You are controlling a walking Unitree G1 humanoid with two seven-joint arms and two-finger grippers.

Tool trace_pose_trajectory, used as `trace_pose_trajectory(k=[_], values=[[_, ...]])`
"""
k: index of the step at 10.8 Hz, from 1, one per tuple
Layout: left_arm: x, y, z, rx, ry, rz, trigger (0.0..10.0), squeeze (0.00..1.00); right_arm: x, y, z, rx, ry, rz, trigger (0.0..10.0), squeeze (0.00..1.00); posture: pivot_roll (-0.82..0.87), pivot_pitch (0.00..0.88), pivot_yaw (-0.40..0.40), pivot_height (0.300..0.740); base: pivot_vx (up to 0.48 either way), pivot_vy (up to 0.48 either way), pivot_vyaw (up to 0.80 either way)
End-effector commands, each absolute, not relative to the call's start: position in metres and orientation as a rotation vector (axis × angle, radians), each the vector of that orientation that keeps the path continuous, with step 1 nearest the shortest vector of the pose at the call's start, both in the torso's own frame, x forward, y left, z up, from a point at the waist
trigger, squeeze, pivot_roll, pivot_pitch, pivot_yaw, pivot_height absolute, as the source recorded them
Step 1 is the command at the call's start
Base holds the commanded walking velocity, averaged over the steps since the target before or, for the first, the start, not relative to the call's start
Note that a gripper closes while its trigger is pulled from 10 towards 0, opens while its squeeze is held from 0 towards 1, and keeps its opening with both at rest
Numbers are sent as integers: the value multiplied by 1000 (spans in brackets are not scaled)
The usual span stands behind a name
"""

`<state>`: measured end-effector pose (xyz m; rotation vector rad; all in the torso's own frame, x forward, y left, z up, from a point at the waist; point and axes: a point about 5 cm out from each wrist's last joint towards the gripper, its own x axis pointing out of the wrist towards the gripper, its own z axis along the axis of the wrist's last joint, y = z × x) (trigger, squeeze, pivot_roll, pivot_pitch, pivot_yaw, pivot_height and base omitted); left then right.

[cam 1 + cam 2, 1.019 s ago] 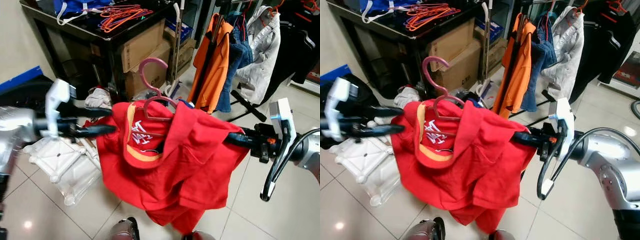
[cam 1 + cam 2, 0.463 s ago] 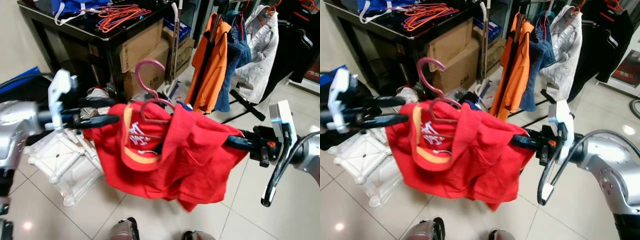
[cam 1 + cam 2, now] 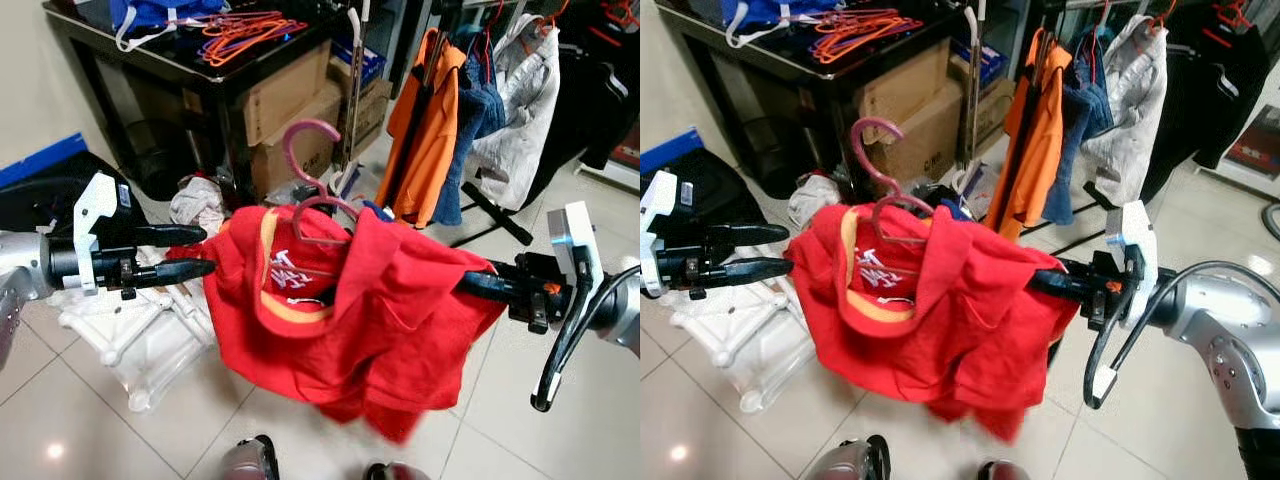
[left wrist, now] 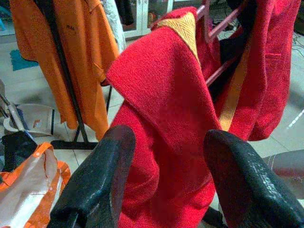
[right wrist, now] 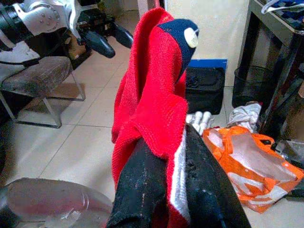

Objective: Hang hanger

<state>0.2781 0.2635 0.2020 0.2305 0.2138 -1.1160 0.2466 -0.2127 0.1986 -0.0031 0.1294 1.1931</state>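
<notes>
Currently my right gripper [image 5: 161, 185] clamps the red shirt [image 3: 370, 310] on its hanger [image 3: 318, 190]; my left gripper [image 3: 195, 252], spread wide, sits beside the shirt.

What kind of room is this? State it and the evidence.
Probably a cluttered home laundry or storage corner. A garment rack holds an orange shirt and jeans, loose orange hangers lie on a black table, and cardboard boxes sit beneath it.
</notes>
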Motion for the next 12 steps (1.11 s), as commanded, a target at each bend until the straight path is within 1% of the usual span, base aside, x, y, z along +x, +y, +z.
trace_pose_trajectory(k=[1,5,7,8,9,10,11,12], values=[[277,265,197,246,239,-1112,10000,0,246,-213,214,-16,65,1223,0,0,-136,94,-21,740,0,0,0],[282,270,201,274,234,-1092,10000,0,242,-219,214,-56,105,1248,0,0,-146,98,-24,740,0,0,0],[279,258,192,255,245,-1147,10000,0,240,-217,214,-53,101,1251,0,0,-150,102,-22,740,0,0,0],[278,256,189,252,261,-1164,9569,0,239,-218,214,-53,102,1256,0,0,-153,105,-20,740,0,0,0],[277,253,185,245,274,-1180,9529,0,238,-218,215,-58,102,1262,0,0,-156,106,-21,740,0,0,0],[277,249,182,242,277,-1193,8431,0,237,-217,217,-63,100,1271,0,0,-158,107,-22,740,0,0,0],[277,250,178,238,292,-1194,4706,0,236,-216,219,-64,95,1278,0,0,-160,109,-22,740,0,0,0],[276,251,177,236,301,-1195,1333,0,235,-216,219,-65,93,1282,0,0,-160,110,-21,740,0,0,0]])
